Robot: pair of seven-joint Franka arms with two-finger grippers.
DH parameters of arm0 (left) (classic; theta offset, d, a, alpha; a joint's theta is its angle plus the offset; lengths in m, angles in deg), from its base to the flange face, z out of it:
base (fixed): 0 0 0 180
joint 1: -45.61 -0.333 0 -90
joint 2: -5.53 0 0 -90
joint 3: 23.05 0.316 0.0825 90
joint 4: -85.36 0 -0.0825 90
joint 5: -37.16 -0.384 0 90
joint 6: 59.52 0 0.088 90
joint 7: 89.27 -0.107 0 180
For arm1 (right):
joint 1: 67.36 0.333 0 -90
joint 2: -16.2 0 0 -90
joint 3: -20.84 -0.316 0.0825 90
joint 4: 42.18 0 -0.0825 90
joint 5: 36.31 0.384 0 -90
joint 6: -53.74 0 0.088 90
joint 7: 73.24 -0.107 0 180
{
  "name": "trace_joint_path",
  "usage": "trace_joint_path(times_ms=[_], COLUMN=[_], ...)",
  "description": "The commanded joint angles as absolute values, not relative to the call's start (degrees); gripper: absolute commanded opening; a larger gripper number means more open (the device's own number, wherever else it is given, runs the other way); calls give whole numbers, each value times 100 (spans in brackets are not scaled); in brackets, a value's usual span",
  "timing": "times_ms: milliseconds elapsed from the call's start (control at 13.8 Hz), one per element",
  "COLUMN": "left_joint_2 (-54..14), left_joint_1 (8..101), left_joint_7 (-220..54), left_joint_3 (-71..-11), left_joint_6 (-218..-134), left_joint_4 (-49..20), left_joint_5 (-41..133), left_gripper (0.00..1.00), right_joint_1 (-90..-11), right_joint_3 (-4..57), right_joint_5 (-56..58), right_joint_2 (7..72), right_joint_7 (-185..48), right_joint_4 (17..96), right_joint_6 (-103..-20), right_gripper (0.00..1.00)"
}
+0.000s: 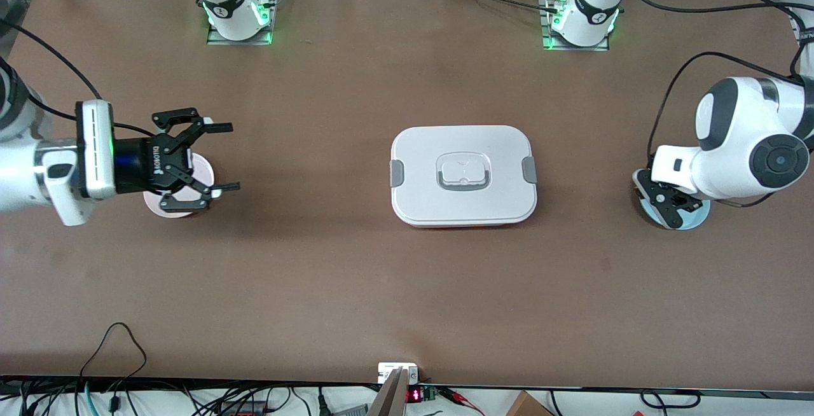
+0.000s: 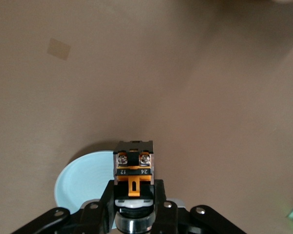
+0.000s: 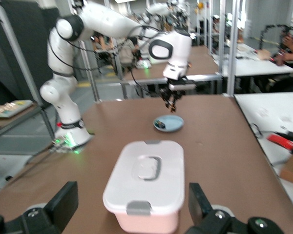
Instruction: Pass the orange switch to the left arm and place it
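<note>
Gripping one orange switch (image 2: pixel 133 168), left gripper (image 2: pixel 134 207); right gripper (image 1: pixel 202 156) spread, empty; one box (image 1: pixel 463 175).

Front view: high, looks down across the table (image 1: pixel 318 276) toward both arm bases; left wrist view: close, straight down past its gripper onto the blue plate (image 2: pixel 83 180); right wrist view: low, level along the table toward the left arm; shares the box (image 1: pixel 463 175) (image 3: pixel 145 183) and blue plate (image 3: pixel 169 123) with front.

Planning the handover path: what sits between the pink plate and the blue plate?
The box sits mid-table between the pink plate and the blue plate, clearest in the front view; otherwise bare table.
</note>
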State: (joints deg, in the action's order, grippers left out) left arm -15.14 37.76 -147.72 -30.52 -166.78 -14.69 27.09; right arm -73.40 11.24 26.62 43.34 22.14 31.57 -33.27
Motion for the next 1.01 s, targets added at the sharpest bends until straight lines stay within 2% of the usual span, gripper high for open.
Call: trace_joint_path(times_ms=[0, 217, 433, 578, 939], left_joint_2=[-1915, -2118, -2478, -2628, -2847], left_joint_1=[3376, 2997, 2742, 2637, 2416], left_joint_7=[-15806, -16519, -17677, -18093, -18481], left_joint_3=[-3088, -3088, -3088, -3087, -3079], left_joint_6=[-16963, -17052, -17875, -18159, -18168], left_joint_4=[-1272, -1272, -1272, -1272, -1299], left_joint_5=[2547, 2539, 2539, 2539, 2539], left_gripper=[15, 15, 15, 16, 17], right_joint_1=[-6973, -6745, -6245, -6033, -5699], right_joint_3=[1863, 2355, 2795, 2857, 2875], right_joint_5=[2417, 1487, 432, -244, -1949], right_joint_2=[3389, 2957, 2491, 2289, 2121], right_joint_7=[2072, 1588, 923, 98, -2504], right_joint_4=[3998, 4158, 4307, 4317, 4334], right_joint_6=[-3774, -3714, -3696, -3626, -3521], right_gripper=[100, 100, 100, 100, 100])
